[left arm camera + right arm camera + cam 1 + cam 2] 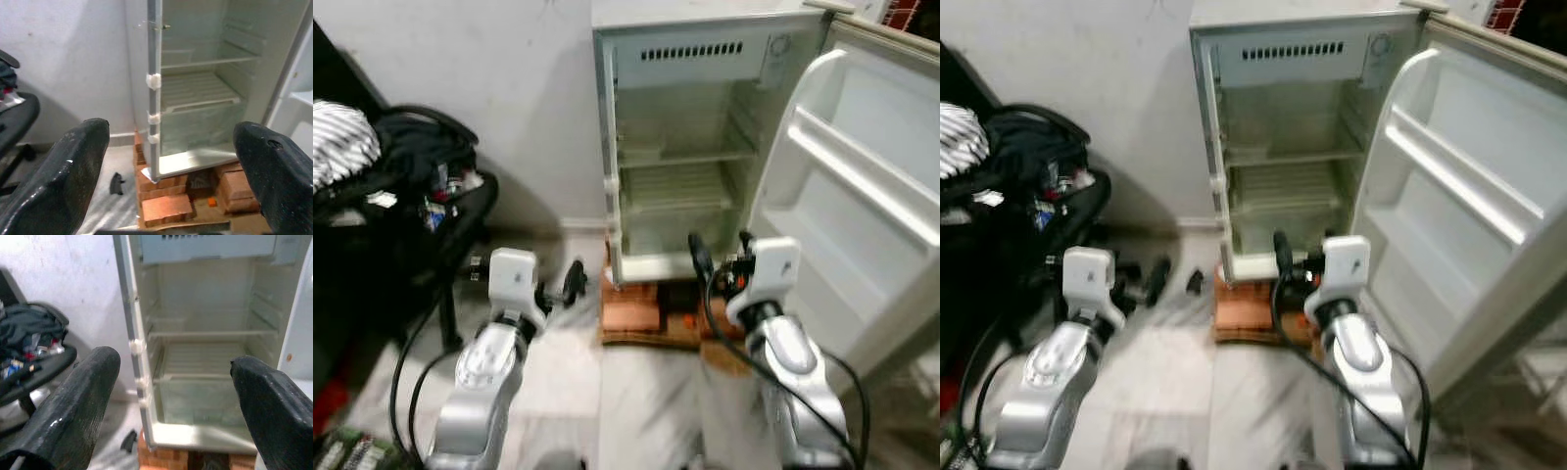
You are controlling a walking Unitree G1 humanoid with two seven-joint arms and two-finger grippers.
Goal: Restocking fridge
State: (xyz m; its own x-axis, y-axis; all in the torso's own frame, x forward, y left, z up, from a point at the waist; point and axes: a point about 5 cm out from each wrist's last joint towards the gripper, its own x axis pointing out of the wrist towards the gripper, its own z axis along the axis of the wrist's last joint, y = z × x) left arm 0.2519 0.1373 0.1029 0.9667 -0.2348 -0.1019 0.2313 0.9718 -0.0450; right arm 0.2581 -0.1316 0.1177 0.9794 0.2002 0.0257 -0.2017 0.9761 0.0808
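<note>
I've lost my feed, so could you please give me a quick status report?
Left gripper and right gripper open, empty, raised before the fridge. Fridge door wide open, shelves bare. Bricks under the fridge.

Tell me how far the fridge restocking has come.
Done: the fridge door stands open. In hand: nothing; the left end effector and right end effector are open and empty, facing the fridge. Left: all stocking; its shelves look bare.

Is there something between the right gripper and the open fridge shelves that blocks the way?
Nothing visible does. The right gripper is open and empty, facing the fridge, whose door is swung wide open.
</note>
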